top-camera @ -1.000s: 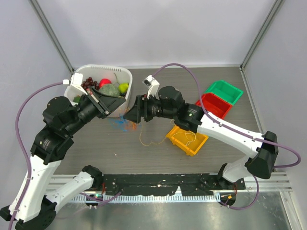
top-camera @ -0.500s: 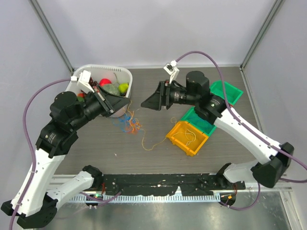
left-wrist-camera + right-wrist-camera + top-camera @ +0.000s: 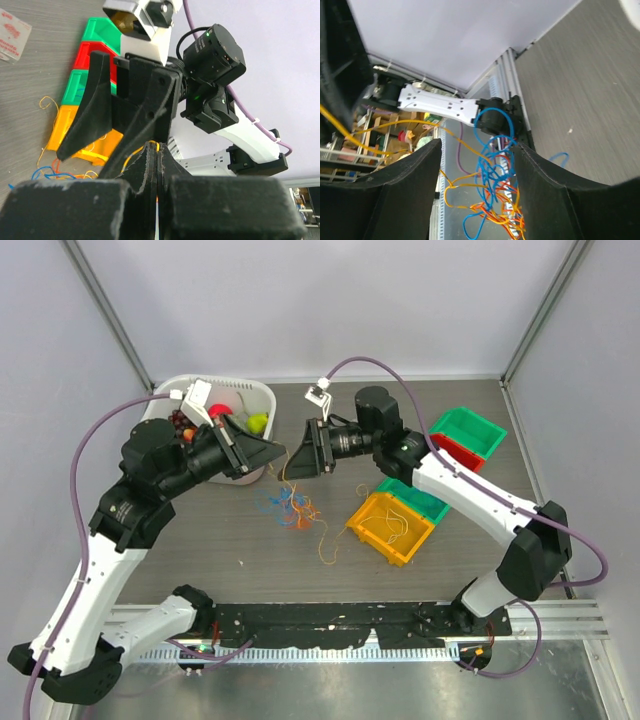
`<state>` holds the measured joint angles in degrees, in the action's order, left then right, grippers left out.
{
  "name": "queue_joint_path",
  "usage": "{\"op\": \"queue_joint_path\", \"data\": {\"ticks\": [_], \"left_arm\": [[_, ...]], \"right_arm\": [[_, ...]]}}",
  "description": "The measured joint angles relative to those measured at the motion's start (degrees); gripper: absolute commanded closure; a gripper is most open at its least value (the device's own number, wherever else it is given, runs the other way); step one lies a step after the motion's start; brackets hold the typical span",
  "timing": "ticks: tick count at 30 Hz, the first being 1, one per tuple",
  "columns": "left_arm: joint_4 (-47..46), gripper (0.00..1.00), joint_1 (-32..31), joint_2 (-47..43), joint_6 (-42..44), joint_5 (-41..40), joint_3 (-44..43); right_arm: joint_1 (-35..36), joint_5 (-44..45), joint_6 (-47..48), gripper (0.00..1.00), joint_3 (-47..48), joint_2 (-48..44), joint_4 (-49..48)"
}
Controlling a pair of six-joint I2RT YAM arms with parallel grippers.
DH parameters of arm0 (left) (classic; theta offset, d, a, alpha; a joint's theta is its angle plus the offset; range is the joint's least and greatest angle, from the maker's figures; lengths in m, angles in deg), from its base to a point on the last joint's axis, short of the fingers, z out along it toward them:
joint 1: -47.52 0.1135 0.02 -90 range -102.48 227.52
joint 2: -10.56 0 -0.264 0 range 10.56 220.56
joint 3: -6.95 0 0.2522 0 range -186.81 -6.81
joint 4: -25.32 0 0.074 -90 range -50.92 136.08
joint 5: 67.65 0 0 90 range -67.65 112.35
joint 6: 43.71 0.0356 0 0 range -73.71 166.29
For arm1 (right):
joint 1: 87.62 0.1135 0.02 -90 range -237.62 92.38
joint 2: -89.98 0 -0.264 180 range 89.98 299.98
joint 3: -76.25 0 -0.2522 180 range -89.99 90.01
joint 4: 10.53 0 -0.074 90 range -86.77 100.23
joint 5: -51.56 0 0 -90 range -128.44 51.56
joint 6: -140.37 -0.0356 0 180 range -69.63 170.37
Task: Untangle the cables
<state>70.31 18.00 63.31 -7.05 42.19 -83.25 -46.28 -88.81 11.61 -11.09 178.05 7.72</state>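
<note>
The cables (image 3: 290, 505) are a knot of thin blue, orange-yellow and red wires below the two grippers, which face each other at mid-table. My left gripper (image 3: 268, 455) is shut on an orange-yellow wire (image 3: 159, 145) that runs down into the knot. My right gripper (image 3: 298, 458) stands open close beside it. In the right wrist view the cables (image 3: 495, 170) hang between the spread fingers (image 3: 410, 190) of my right gripper (image 3: 477, 147), and neither finger presses on them. One orange-yellow strand (image 3: 330, 545) trails towards the yellow bin. My left gripper (image 3: 157, 150) shows its pads pressed together.
A white basket (image 3: 262, 396) of toy fruit stands at the back left, behind my left gripper. A yellow bin (image 3: 372, 530) with loose thin wires sits at centre right. A green bin (image 3: 425, 502), a red bin (image 3: 462, 452) and another green bin (image 3: 470, 430) stand beyond it.
My right gripper pulled back to the right, then came left again to face the left gripper. The left gripper moved slightly right with its wire, and the knot shifted right with it.
</note>
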Motion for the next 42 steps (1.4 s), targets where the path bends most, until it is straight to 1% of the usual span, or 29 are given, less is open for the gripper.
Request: {"op": "queue_joint_path", "data": {"ticks": [4, 10, 16, 20, 22, 24, 26, 30, 31, 37, 39, 42], "left_arm": [[-1.2, 1.00, 0.0, 0.5, 0.0, 1.1, 0.0], [-1.8, 1.00, 0.0, 1.9, 0.0, 2.3, 0.0], [-1.9, 1.00, 0.0, 2.0, 0.0, 2.9, -0.1], [-2.4, 1.00, 0.0, 2.2, 0.0, 2.6, -1.1], [-3.2, 1.00, 0.0, 2.6, 0.0, 1.8, -2.5], [-4.4, 1.00, 0.0, 3.0, 0.9, 0.4, -4.6], [-4.6, 1.00, 0.0, 3.4, 1.5, -0.7, -7.1], [-3.7, 1.00, 0.0, 6.1, 4.2, -2.9, -17.2], [-3.4, 1.00, 0.0, 6.2, 4.9, -3.5, -19.6], [-1.0, 1.00, 0.0, 5.4, 7.7, -6.8, -25.4], [0.4, 1.00, 0.0, 5.2, 8.4, -8.0, -27.1], [0.6, 1.00, 0.0, 4.8, 8.7, -9.3, -27.5]], "right_arm": [[1.5, -3.3, -1.5, 0.36, -2.2, -1.2, -4.0], [4.2, -4.5, -2.1, 0.35, -4.1, -1.2, -5.3], [5.6, 1.0, -1.4, 0.36, -2.4, 0.5, -4.0], [7.8, 9.5, 2.6, 0.36, -2.2, 2.0, -0.3], [9.5, 15.3, 4.6, 0.37, -5.9, 2.1, -1.5], [10.3, 19.2, 5.7, 0.37, -10.9, 3.1, -3.3], [9.9, 22.4, 6.2, 0.37, -14.9, 6.5, -3.9], [7.4, 27.3, 7.2, 0.37, -19.6, 15.1, -2.6], [6.4, 27.8, 7.3, 0.36, -19.9, 16.0, -2.0], [3.3, 29.6, 8.3, 0.36, -19.4, 16.9, -2.1], [3.0, 30.3, 9.0, 0.36, -18.4, 16.9, -0.7], [2.1, 30.8, 10.4, 0.35, -15.9, 16.9, 2.6]]}}
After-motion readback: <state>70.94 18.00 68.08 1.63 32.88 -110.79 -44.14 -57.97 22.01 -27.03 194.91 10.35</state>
